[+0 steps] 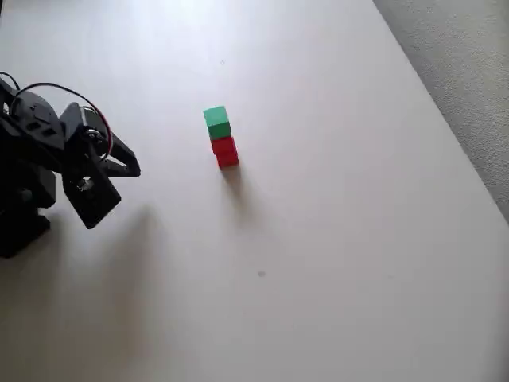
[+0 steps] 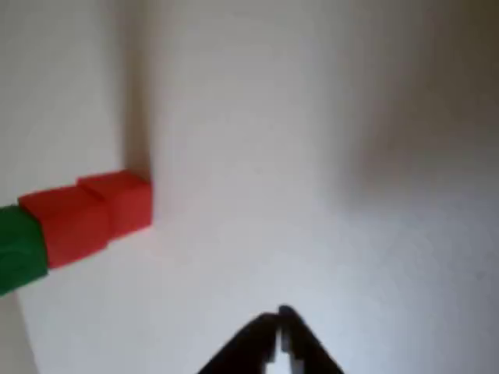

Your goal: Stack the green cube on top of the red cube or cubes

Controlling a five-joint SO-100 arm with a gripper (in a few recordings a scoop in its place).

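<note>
Nearest the lens in the overhead view is the black arm at the worktop's left edge, its gripper point(image 1: 131, 165) lifted clear of the surface and holding nothing; from this angle I cannot tell whether the fingers are parted or closed. Well apart from it, somewhat above the middle of the worktop and nearer the far edge than the near one, stands the tower — the green cube point(image 1: 215, 122) uppermost, its bright matte top face pale in the light, on the two red cubes point(image 1: 225, 150) below it. The stack appears to be already built, so the main risk I see is a knock: a careless sweep of the arm toward the middle could topple a column this narrow, and the shadow running toward the near edge hints at how tall it is for its base. In the wrist view, which lies on its side, the dark fingertips at the bottom edge sit pressed together around the gripper point(image 2: 281, 331), closed on nothing. The red cubes point(image 2: 86, 210) run in from the left edge, their faces not quite flush — a slight twist that could weaken the stack if jolted. The green cube point(image 2: 19, 249) is cut by the frame, plain and darker here.
</note>
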